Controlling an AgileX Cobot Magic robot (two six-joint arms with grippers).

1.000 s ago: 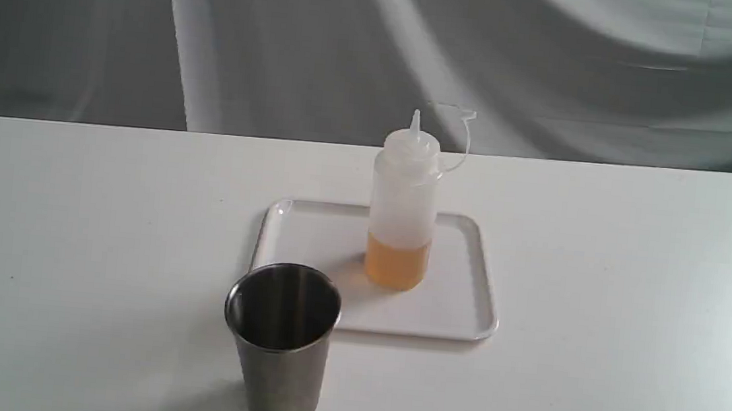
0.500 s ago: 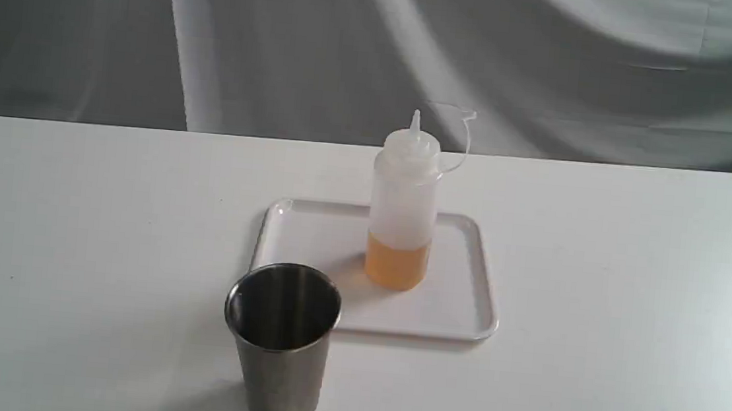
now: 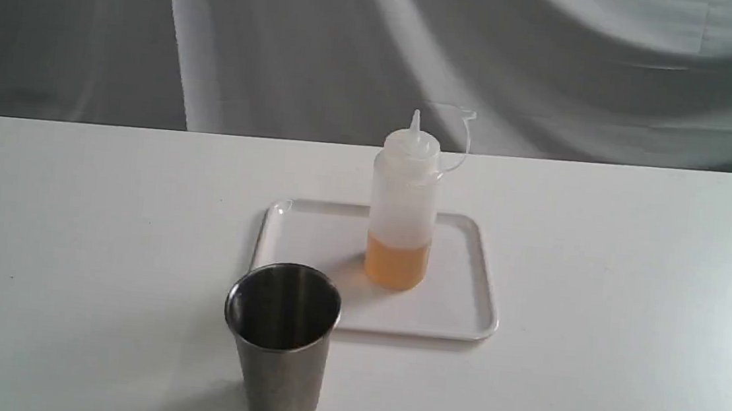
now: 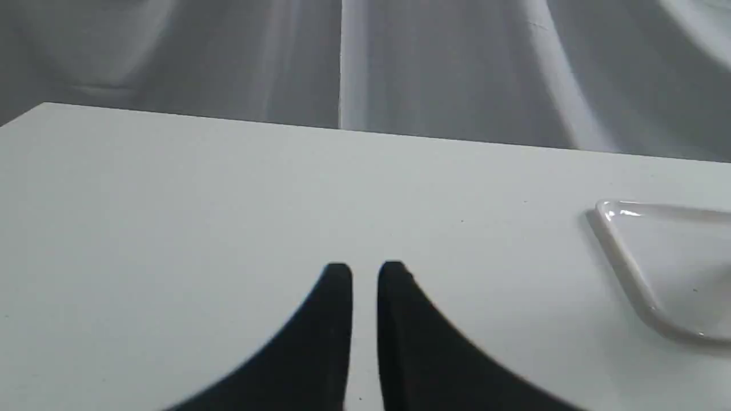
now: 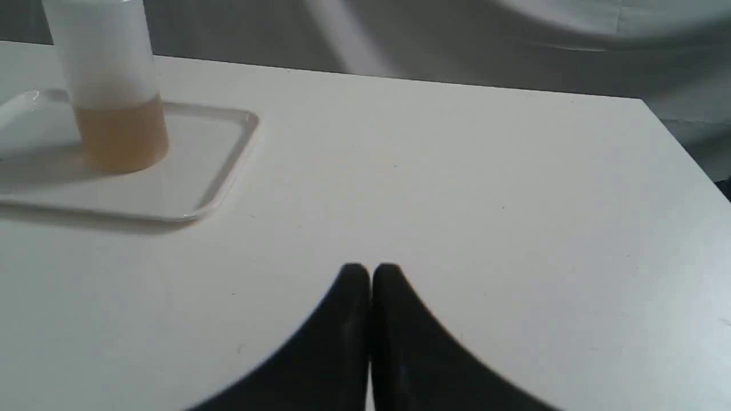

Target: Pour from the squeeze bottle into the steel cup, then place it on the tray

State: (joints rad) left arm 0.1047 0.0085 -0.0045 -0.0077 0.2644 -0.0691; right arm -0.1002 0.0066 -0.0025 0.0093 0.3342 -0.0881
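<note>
The squeeze bottle [image 3: 403, 209] stands upright on the white tray [image 3: 455, 319], amber liquid filling its lower third, its small cap hanging on a loop. The steel cup [image 3: 281, 344] stands on the table just in front of the tray's near left corner. Neither gripper shows in the exterior view. In the left wrist view my left gripper [image 4: 364, 269] hovers over bare table, black fingers nearly together and holding nothing, with a tray corner [image 4: 628, 257] off to the side. My right gripper [image 5: 370, 269] is shut and empty, well apart from the bottle [image 5: 117, 108] and tray [image 5: 217, 171].
The white table [image 3: 630, 288] spreads wide on both sides of the tray. A grey draped cloth [image 3: 287, 46] hangs behind the table's far edge. The table's right edge [image 5: 685, 154] shows in the right wrist view.
</note>
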